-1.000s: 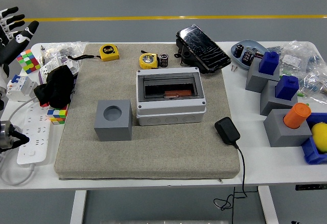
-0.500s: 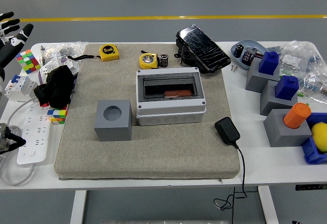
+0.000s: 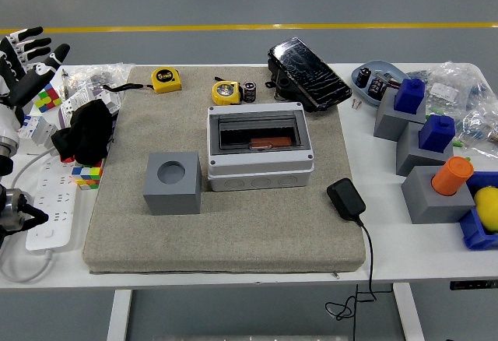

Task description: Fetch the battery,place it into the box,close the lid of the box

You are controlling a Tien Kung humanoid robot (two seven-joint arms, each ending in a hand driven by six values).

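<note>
The battery (image 3: 250,90), a small black cylinder, stands at the back of the grey mat (image 3: 257,232), next to a yellow tape measure (image 3: 226,92). The grey box (image 3: 260,148) sits mid-mat, its smoked clear lid (image 3: 259,132) standing open with a reddish part showing inside. My left hand (image 3: 35,49) hovers at the table's far left edge, fingers spread and empty, far from the battery and the box. My right hand is out of view.
A grey cube with a round hole (image 3: 173,182) sits left of the box. A black adapter (image 3: 346,198), a black case (image 3: 309,72) and grey blocks with blue and orange pieces (image 3: 426,142) lie to the right. A power strip (image 3: 51,201), puzzle cubes and a black cloth (image 3: 87,131) lie to the left.
My left hand drew back toward the left edge, then came a little right and down again. Nothing on the table moved.
</note>
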